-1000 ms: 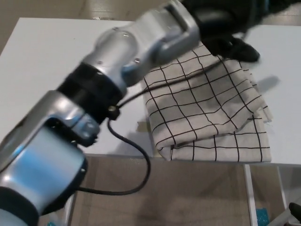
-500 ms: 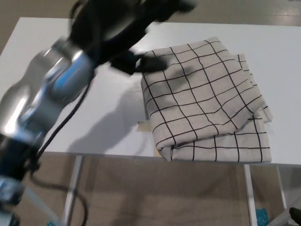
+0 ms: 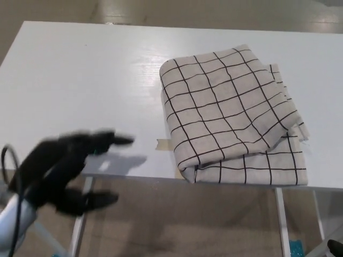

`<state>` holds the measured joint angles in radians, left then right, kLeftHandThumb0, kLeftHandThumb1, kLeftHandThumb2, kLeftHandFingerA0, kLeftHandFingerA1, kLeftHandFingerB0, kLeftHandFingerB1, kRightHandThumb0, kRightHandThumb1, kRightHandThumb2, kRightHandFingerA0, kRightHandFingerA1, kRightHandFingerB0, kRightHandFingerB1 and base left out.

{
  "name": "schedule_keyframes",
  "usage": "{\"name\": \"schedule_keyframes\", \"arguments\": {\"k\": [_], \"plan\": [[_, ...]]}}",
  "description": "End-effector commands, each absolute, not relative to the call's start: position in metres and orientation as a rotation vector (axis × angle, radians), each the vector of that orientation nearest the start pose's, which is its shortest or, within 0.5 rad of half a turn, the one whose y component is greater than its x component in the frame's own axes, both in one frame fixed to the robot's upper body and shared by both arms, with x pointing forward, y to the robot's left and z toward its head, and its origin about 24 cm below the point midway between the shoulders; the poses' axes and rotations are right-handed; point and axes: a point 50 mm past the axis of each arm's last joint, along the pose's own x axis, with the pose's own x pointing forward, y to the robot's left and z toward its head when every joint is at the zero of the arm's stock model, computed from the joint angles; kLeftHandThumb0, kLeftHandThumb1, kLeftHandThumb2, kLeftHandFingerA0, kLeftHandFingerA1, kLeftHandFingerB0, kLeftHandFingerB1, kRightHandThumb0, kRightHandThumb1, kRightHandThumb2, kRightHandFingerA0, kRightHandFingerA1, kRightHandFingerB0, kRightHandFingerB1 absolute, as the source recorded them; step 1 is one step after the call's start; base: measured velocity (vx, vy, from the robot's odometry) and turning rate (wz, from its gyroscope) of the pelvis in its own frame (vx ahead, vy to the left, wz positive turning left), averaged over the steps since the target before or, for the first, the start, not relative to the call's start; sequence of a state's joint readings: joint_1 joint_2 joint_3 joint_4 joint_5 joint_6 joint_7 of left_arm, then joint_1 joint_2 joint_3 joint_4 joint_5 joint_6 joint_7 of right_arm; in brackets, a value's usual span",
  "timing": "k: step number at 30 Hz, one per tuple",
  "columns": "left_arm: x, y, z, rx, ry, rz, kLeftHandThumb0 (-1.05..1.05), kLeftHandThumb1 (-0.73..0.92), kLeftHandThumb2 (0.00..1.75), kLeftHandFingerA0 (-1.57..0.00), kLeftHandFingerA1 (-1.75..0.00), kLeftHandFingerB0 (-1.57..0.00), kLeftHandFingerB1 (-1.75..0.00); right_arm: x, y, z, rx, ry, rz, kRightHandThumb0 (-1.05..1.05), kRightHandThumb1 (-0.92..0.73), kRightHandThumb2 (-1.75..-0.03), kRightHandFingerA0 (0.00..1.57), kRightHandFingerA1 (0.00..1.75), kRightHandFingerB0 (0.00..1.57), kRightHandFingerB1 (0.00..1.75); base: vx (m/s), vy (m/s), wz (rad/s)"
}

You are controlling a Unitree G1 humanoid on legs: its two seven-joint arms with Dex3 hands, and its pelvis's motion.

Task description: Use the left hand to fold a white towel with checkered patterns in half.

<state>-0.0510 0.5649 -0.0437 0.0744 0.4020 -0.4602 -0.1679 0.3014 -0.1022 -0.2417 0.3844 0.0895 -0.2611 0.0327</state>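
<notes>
The white towel with black checks [image 3: 230, 115] lies folded over on the right part of the white table [image 3: 80, 80], its lower layer showing along the near edge. My left hand [image 3: 67, 171] is low at the bottom left, blurred by motion, over the table's front edge and well apart from the towel. Its fingers are spread and nothing is in them. Only a dark tip of the right hand shows, at the bottom right corner.
A small piece of tape [image 3: 163, 143] sits on the table just left of the towel. The table's front edge runs across the lower picture, with its legs [image 3: 281, 222] and the brown floor [image 3: 182, 225] below.
My left arm has pulled back from over the towel, swinging left and down to the table's front edge. The towel stays folded where it lay.
</notes>
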Motion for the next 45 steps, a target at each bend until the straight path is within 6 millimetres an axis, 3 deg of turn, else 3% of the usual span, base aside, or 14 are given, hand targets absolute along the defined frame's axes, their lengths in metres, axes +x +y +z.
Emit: {"name": "schedule_keyframes", "arguments": {"k": [1,2,4,5,18,23,24,27,28,29,30,33,34,45], "plan": [[0.113,0.277,0.060,-0.023,0.080,-0.649,-0.80,0.71,0.62,-0.90,-0.60,-0.77,-0.52,0.111,-0.252,-0.083,-0.052,0.500,-0.342,-0.39,-0.72,-0.61,0.43,0.42,0.53,0.41,0.00,0.000,0.00],[0.112,0.280,0.056,-0.066,0.114,-0.664,-0.82,0.59,0.98,-0.89,-0.69,-0.76,-0.65,0.111,-0.253,-0.083,-0.050,0.498,-0.343,-0.39,-0.72,-0.61,0.43,0.42,0.53,0.41,0.00,0.000,0.00],[0.112,0.286,0.047,-0.119,0.177,-0.686,-0.80,0.57,0.97,-0.90,-0.68,-0.78,-0.64,0.111,-0.253,-0.082,-0.042,0.494,-0.347,-0.38,-0.71,-0.61,0.43,0.42,0.53,0.41,0.00,0.000,0.00],[0.112,0.294,0.036,-0.120,0.237,-0.665,-0.84,0.71,0.63,-0.96,-0.59,-0.86,-0.56,0.112,-0.253,-0.082,-0.032,0.492,-0.349,-0.38,-0.71,-0.61,0.44,0.43,0.54,0.42,0.00,0.000,0.00],[0.101,0.338,-0.045,-0.089,0.484,-0.175,-0.88,0.72,0.62,-0.98,-0.57,-0.90,-0.56,0.115,-0.255,-0.082,-0.018,0.479,-0.349,-0.38,-0.71,-0.61,0.43,0.42,0.54,0.42,0.00,0.000,0.00],[0.098,0.346,-0.072,-0.034,0.584,0.044,-0.88,0.66,0.64,-0.73,-0.48,-0.66,-0.45,0.120,-0.254,-0.084,-0.035,0.484,-0.339,-0.39,-0.72,-0.61,0.44,0.44,0.53,0.41,0.00,0.000,0.00],[0.096,0.346,-0.077,-0.014,0.617,0.068,-0.87,0.54,0.96,-0.55,-0.55,-0.44,-0.47,0.120,-0.253,-0.084,-0.036,0.488,-0.340,-0.39,-0.71,-0.61,0.45,0.45,0.52,0.41,0.00,0.000,0.00],[0.092,0.346,-0.083,0.015,0.660,0.095,-0.87,0.54,0.96,-0.55,-0.55,-0.44,-0.47,0.119,-0.252,-0.085,-0.038,0.494,-0.341,-0.39,-0.71,-0.61,0.45,0.45,0.52,0.41,0.00,0.000,0.00],[0.091,0.346,-0.085,0.041,0.688,0.089,-0.87,0.66,0.60,-0.40,-0.38,-0.43,-0.36,0.119,-0.252,-0.086,-0.047,0.498,-0.341,-0.39,-0.71,-0.61,0.45,0.45,0.51,0.40,0.00,0.000,0.00],[0.091,0.347,-0.087,0.061,0.708,0.083,-0.87,0.66,0.60,-0.40,-0.38,-0.43,-0.36,0.119,-0.253,-0.086,-0.054,0.501,-0.341,-0.39,-0.71,-0.61,0.45,0.45,0.51,0.40,0.00,0.000,0.00],[0.090,0.349,-0.090,0.103,0.769,0.081,-0.85,0.67,0.61,-0.29,-0.36,-0.34,-0.34,0.118,-0.253,-0.088,-0.066,0.517,-0.335,-0.39,-0.71,-0.61,0.46,0.46,0.49,0.39,0.00,0.000,0.00],[0.098,0.346,-0.091,0.135,0.768,0.071,-0.84,0.67,0.61,-0.30,-0.36,-0.36,-0.34,0.119,-0.254,-0.088,-0.081,0.528,-0.325,-0.40,-0.71,-0.61,0.46,0.46,0.47,0.39,0.00,0.000,0.00],[0.102,0.344,-0.092,0.158,0.768,0.068,-0.90,0.59,0.96,-0.21,-0.42,-0.33,-0.45,0.120,-0.254,-0.088,-0.079,0.527,-0.323,-0.40,-0.71,-0.61,0.46,0.46,0.47,0.39,0.00,0.000,0.00],[0.113,0.341,-0.093,0.177,0.751,0.077,-0.88,0.58,0.96,-0.24,-0.44,-0.30,-0.44,0.124,-0.254,-0.087,-0.098,0.528,-0.313,-0.40,-0.71,-0.61,0.45,0.44,0.46,0.38,0.00,0.000,0.00]]}}
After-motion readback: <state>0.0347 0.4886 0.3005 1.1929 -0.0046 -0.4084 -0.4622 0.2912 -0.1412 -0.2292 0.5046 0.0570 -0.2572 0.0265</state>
